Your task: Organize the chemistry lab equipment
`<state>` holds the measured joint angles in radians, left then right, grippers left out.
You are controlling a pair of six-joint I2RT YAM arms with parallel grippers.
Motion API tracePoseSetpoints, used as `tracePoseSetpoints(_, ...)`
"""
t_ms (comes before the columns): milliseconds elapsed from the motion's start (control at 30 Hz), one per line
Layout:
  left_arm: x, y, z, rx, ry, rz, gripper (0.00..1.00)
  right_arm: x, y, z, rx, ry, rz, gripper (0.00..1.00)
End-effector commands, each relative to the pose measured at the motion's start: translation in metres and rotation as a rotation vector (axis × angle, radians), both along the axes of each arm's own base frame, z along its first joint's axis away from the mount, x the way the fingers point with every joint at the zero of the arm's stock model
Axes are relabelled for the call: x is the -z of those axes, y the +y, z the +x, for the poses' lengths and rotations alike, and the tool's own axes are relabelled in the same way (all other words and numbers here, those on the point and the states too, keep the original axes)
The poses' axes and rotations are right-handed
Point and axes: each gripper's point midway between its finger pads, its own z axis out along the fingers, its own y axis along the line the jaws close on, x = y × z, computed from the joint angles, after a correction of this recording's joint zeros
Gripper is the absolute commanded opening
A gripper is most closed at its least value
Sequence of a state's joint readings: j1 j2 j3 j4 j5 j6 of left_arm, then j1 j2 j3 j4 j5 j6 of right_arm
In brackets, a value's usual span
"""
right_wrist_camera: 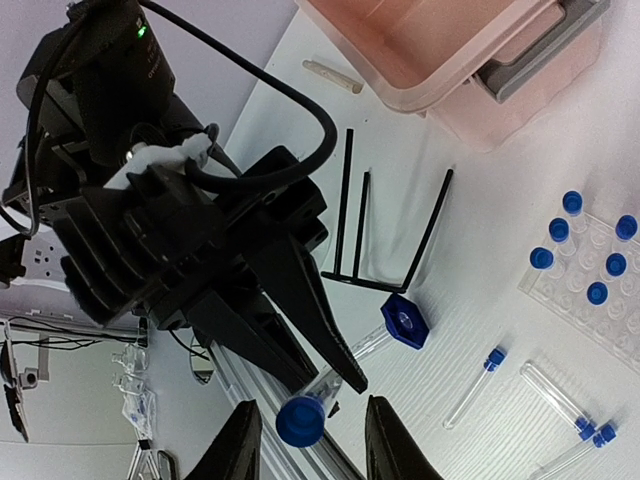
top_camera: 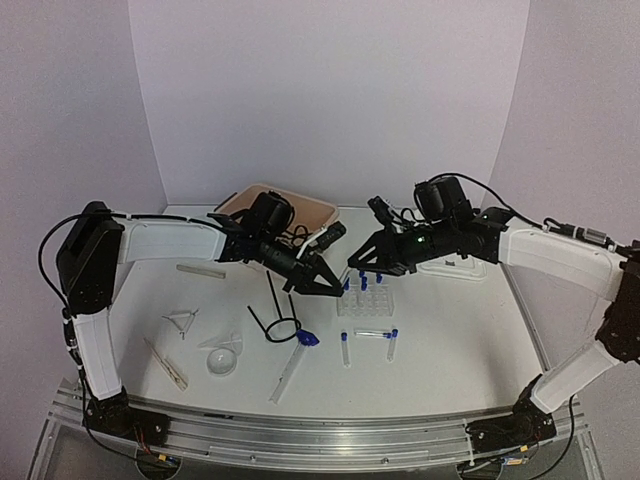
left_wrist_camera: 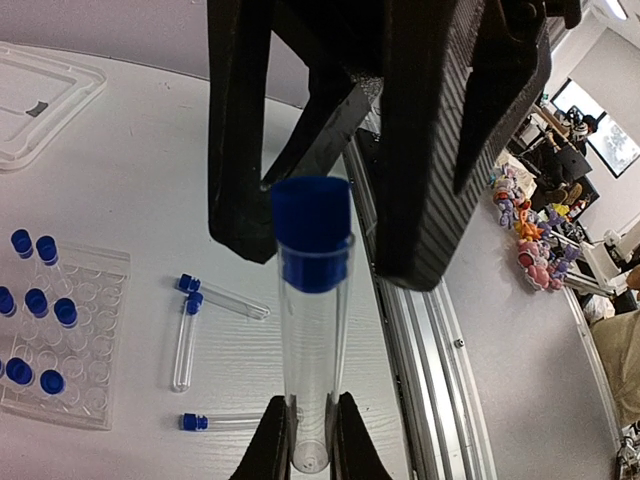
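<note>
- Several small blue-capped tubes (left_wrist_camera: 37,300) are seen standing in the clear tube rack (left_wrist_camera: 100,330) at mid-table; that part is judged done.
- Three loose tubes (left_wrist_camera: 185,340) are left lying flat on the table just beside the rack.
- A further held tube (left_wrist_camera: 312,340) is clamped at its bottom end by the left gripper (left_wrist_camera: 305,445) and kept in the air near the rack. It is clear and apparently empty, and a blue cap (left_wrist_camera: 312,225) is fitted.
- The right gripper (right_wrist_camera: 312,405) is parted, with its jaws set either side of the cap and no contact seen. A handover is judged to be under way.
- The black wire ring stand (right_wrist_camera: 349,200), clear funnel (top_camera: 222,358), wooden clamp (top_camera: 166,365), blue-based measuring cylinder and glass rod (top_camera: 200,270) are found scattered on the table, not yet sorted.
</note>
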<state>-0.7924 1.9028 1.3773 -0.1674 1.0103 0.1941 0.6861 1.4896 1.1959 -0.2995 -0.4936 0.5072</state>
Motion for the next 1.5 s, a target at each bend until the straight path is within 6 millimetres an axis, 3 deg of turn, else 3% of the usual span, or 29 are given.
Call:
tracePoseSetpoints(0, -0.008, -0.009, 0.008, -0.013, -0.033, -0.010, 0.00, -0.012, 0.007, 0.002, -0.022, -0.028, 0.012, 0.32)
tracePoseSetpoints(400, -0.004, -0.015, 0.015, -0.030, -0.020, 0.003, 0.00, -0.005, 0.008, 0.001, -0.027, -0.008, -0.010, 0.21)
tracePoseSetpoints(1167, -0.002, -0.024, 0.011, -0.010, -0.040, 0.012, 0.00, 0.002, 0.002, 0.012, 0.036, -0.043, -0.061, 0.21)
tracePoseSetpoints(1300, -0.001, -0.025, 0.011, -0.007, -0.046, 0.016, 0.00, 0.003, 0.002, 0.013, 0.038, -0.046, -0.066, 0.13)
tracePoseSetpoints(1400, 0.000, -0.025, 0.013, -0.016, -0.049, 0.022, 0.00, 0.003, 0.001, 0.013, 0.039, -0.050, -0.069, 0.02)
tracePoseSetpoints(1467, 0.000, -0.026, 0.016, -0.035, -0.047, 0.029, 0.21, 0.002, -0.002, 0.012, 0.046, -0.061, -0.075, 0.00)
